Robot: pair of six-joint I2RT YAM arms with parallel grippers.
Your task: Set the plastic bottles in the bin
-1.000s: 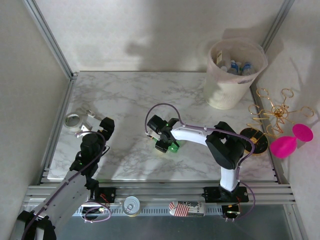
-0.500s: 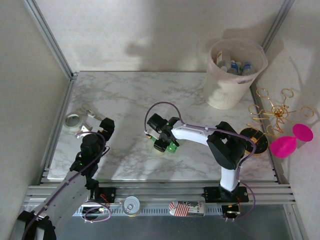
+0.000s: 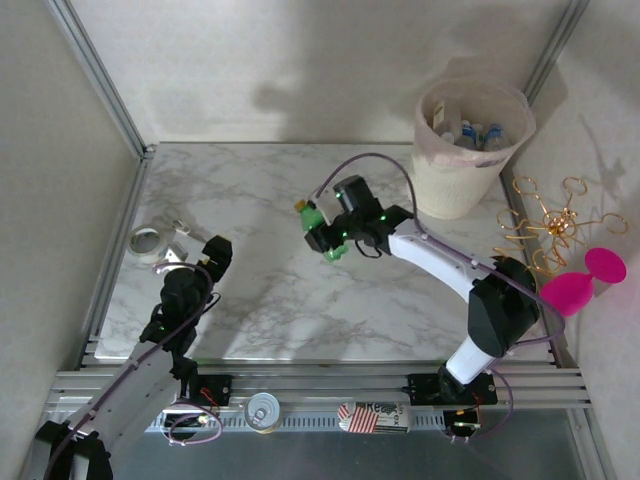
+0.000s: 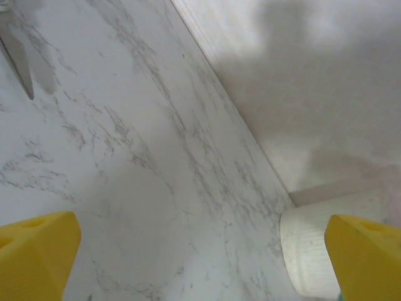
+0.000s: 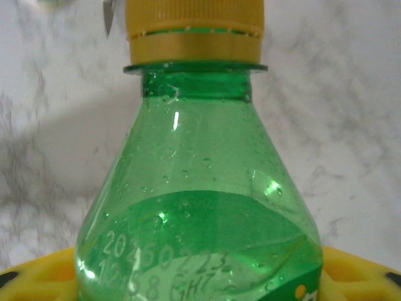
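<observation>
Nearest to you, the left pincer [image 4: 200, 254] hangs low over the white marble-patterned bench [image 4: 125, 163] on the left side. Its yellow fingertips [image 4: 37, 251] stand wide apart with nothing between them, so it is idle and free.

Further out, about mid-bench, the right pincer [image 5: 200, 279] is clamped on the small green plastic bottle [image 5: 200, 188]. The wrist view shows a yellow pad on each side of the lower body, with the shoulder, neck and yellow screw cap [image 5: 194, 25] sticking out ahead. From above, the bottle [image 3: 320, 228] lies slanted in the grip, cap pointing away to the far left. It looks raised off the bench, though you cannot be sure from these views.

Treat it as a light, thin-walled thing. The plastic will likely dent under a hard squeeze, and the smooth round wall gives the pads little to bite on. Beads of moisture show on the wall; whether any liquid sits lower down is not clear. The present hold on the broad body below the shoulder seems the right one, since the tapering neck would tend to slide out. A modest, steady squeeze should do.

Farthest off, in the far right corner, stands the large round cream-coloured waste bin [image 3: 455, 190] with its thin pinkish liner, well apart from the held bottle. Several clear plastic bottles with blue caps [image 3: 470, 132] already lie inside. Its mouth is wide, so the release needs no fine aim once you are over it.
</observation>
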